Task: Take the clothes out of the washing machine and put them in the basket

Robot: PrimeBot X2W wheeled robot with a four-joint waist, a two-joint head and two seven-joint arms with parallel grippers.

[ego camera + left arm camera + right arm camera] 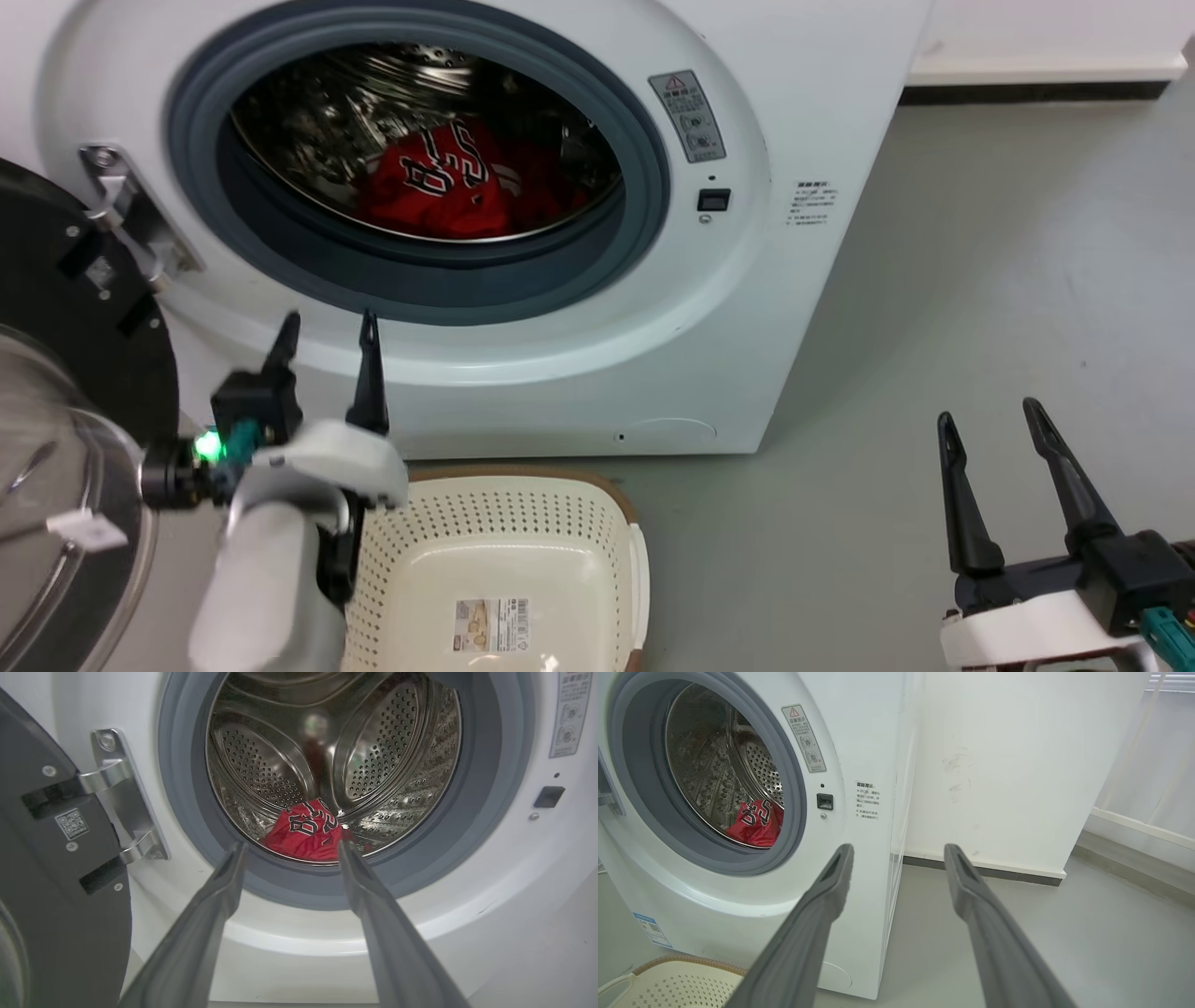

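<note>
Head view: left pincer [329,322] and right pincer [990,413] gape empty; one numbered garment [439,182] in drum [308,112], one basket [485,513].

The left end effector [330,322] has two long, slim dark fingers [370,373] tapering to points, set on a black block [254,401] with a teal connector [245,437] and a glowing green light [207,446]. Behind it come a rounded white cover [345,457] and a pale, smooth forearm [266,579]. The right end effector [990,411] is alike: dark tapered fingers, black block, white shell [1018,635], teal plug [1167,630]. Close up, the fingers look matte grey, slotted near each tip.
</note>
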